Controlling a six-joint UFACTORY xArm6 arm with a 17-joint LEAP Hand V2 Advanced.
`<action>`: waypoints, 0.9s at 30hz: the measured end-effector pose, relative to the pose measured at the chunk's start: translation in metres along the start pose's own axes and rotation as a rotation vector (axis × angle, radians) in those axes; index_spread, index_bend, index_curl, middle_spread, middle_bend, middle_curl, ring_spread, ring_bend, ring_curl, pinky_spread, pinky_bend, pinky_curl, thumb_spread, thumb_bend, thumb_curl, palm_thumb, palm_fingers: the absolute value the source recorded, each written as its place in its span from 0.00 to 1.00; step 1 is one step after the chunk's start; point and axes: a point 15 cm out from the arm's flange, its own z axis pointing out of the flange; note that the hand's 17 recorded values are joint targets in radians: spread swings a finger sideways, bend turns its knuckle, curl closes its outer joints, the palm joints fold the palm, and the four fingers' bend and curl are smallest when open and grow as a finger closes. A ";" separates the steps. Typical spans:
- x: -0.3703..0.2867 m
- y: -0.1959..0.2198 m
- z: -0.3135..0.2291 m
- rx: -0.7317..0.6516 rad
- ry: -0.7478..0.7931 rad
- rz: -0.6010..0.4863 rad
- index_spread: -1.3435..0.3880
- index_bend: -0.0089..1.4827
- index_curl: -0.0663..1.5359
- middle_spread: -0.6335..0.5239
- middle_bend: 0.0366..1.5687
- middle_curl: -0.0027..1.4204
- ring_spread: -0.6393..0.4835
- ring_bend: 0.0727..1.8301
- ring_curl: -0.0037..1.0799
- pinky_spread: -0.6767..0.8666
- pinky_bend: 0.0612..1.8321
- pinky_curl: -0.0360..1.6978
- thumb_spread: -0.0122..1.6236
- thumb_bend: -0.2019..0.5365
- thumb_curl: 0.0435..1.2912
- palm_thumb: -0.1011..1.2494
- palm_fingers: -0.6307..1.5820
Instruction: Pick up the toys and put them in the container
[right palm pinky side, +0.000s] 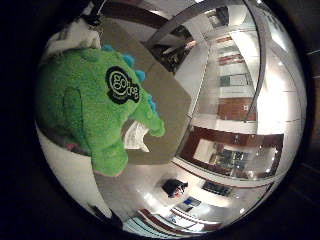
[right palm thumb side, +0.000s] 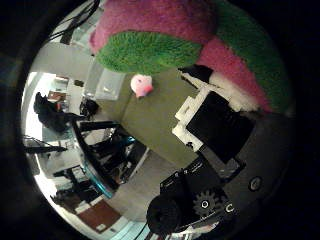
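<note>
A green plush dinosaur (right palm pinky side: 95, 105) with blue spikes, a black round patch and a pink belly fills much of both palm views, held close to the palm above the olive table (right palm thumb side: 150, 125). My hand (right palm thumb side: 215, 125) shows white and black fingers curled against the plush, so it is shut on it. A small pink toy (right palm thumb side: 142, 85) lies on the table beside a clear plastic container (right palm thumb side: 105, 82) at the table's edge. A white tag (right palm pinky side: 135, 135) hangs from the dinosaur.
The table's edge drops to a shiny floor (right palm pinky side: 150, 185), where a black object (right palm pinky side: 175, 187) sits. Dark frame legs (right palm thumb side: 100, 150) stand beside the table. Glass walls and wooden panels lie further off.
</note>
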 end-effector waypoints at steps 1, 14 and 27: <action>-0.015 -0.013 -0.013 0.014 -0.007 -0.020 0.62 0.72 0.66 0.39 0.79 0.66 0.36 0.73 0.76 0.33 0.83 0.42 0.66 0.26 0.39 0.85 0.77; -0.264 -0.143 -0.072 0.118 -0.122 -0.194 0.62 0.72 0.66 0.39 0.80 0.66 0.36 0.72 0.78 0.32 0.80 0.46 0.66 0.25 0.42 0.85 0.78; -0.441 -0.225 -0.084 0.178 -0.204 -0.329 0.62 0.72 0.66 0.40 0.80 0.65 0.36 0.71 0.79 0.31 0.78 0.49 0.66 0.25 0.44 0.85 0.78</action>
